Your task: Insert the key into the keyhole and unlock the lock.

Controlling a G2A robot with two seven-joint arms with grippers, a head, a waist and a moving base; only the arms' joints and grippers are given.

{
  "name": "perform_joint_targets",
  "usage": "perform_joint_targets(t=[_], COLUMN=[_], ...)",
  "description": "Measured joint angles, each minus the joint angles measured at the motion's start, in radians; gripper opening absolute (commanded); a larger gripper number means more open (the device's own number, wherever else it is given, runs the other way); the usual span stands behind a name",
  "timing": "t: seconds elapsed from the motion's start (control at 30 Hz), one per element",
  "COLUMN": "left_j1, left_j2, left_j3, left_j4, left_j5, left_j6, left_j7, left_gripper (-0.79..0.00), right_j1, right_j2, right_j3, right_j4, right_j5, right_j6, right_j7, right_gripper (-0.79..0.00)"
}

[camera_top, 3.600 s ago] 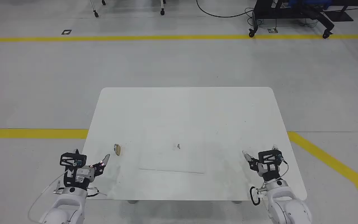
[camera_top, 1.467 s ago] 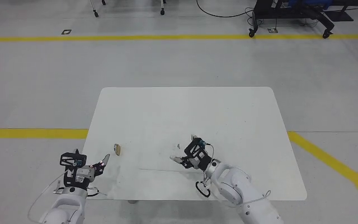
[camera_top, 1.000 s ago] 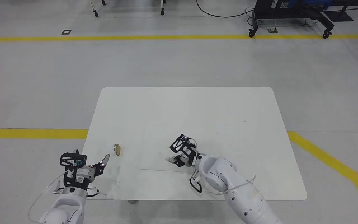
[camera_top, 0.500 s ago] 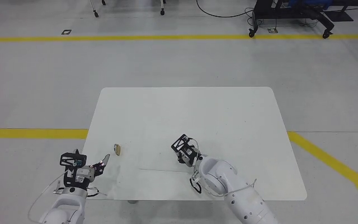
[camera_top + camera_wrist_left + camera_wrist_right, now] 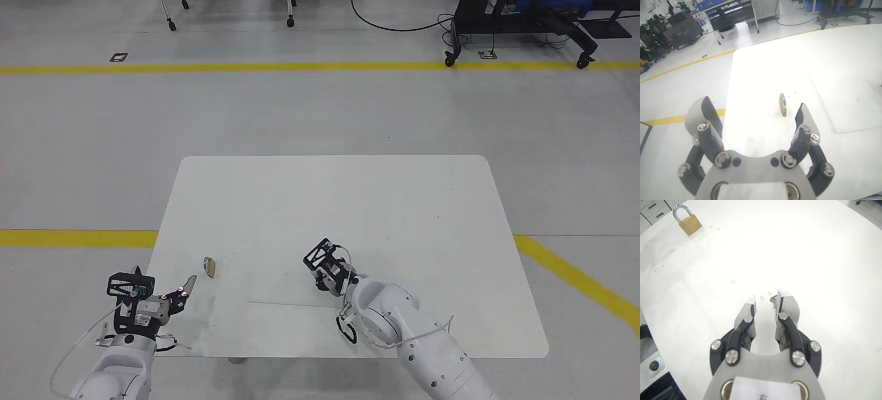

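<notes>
Seemingly step was key (image 5: 773,300) pickup | right end effector (image 5: 765,297) stood part-open astride it, gripping nothing | next likely needed centred closing

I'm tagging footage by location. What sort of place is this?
Probably an industrial robotics lab or workshop floor: yellow floor lines, a wheeled equipment cart beside a loose cable, and a metal workbench on castors beyond the white table.

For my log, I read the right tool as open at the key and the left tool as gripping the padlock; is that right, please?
Not quite: the left tool is open and grips nothing; the left wrist view shows the padlock standing on the table ahead of it, untouched. The right tool is indeed open at the key.
</notes>
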Motion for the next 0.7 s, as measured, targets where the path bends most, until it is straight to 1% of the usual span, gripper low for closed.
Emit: perform_joint_targets(t=[0.03,0.07,0.1,0.13,0.33,0.67,0.7], left_j1=[0.000,0.000,0.000,0.000,0.000,0.000,0.000], left_j2=[0.000,0.000,0.000,0.000,0.000,0.000,0.000], left_j3=[0.000,0.000,0.000,0.000,0.000,0.000,0.000], left_j4=[0.000,0.000,0.000,0.000,0.000,0.000,0.000], left_j5=[0.000,0.000,0.000,0.000,0.000,0.000,0.000], left_j6=[0.000,0.000,0.000,0.000,0.000,0.000,0.000], left_j7=[0.000,0.000,0.000,0.000,0.000,0.000,0.000], left_gripper=[0.000,0.000,0.000,0.000,0.000,0.000,0.000], right_j1=[0.002,0.004,0.006,0.007,-0.009,-0.085,-0.089], right_j2=[-0.001,-0.003,-0.004,-0.006,-0.006,0.009,0.009], right_j3=[-0.001,-0.002,-0.003,-0.003,0.008,0.065,0.068], right_j4=[0.004,0.009,0.011,0.013,-0.008,-0.093,-0.098], right_j5=[-0.001,-0.002,-0.002,-0.002,-0.012,-0.055,-0.058], right_j6=[0.005,0.011,0.015,0.018,0.026,0.029,0.028], right_j7=[0.002,0.005,0.007,0.006,-0.021,-0.083,-0.083], right_gripper=[-0.588,-0.643,-0.702,-0.782,-0.785,-0.785,-0.542])
